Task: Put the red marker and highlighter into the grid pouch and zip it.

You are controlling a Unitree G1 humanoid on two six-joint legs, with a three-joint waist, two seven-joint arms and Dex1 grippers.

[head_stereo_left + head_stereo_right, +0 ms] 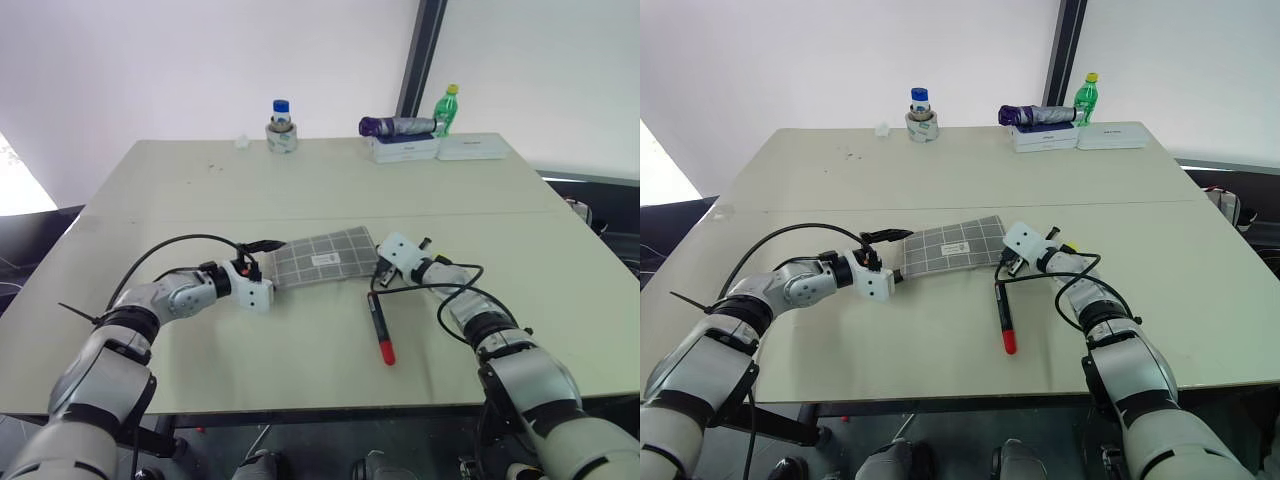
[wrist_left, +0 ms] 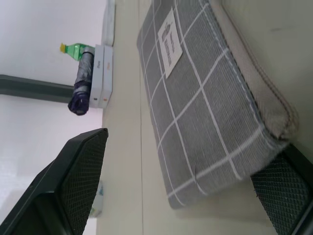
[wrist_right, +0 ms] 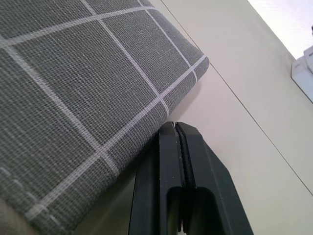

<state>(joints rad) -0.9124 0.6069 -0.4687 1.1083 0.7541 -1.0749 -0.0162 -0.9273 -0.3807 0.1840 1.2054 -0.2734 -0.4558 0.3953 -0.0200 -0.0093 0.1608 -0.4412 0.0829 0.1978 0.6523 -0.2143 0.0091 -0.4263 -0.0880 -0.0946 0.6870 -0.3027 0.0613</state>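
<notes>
A pale table [image 1: 300, 190] is seen, with a seam line running across it. At the far edge a roll of tape [image 1: 282, 140] is placed, with a small blue-capped bottle [image 1: 281, 109] standing on or in it. A small white scrap [image 1: 241, 142] lies just beside the tape. Further along the far edge two flat white boxes [image 1: 437, 147] are set side by side. A folded dark purple umbrella [image 1: 396, 126] is laid on one box. A green bottle with yellow cap [image 1: 447, 109] stands just behind.
</notes>
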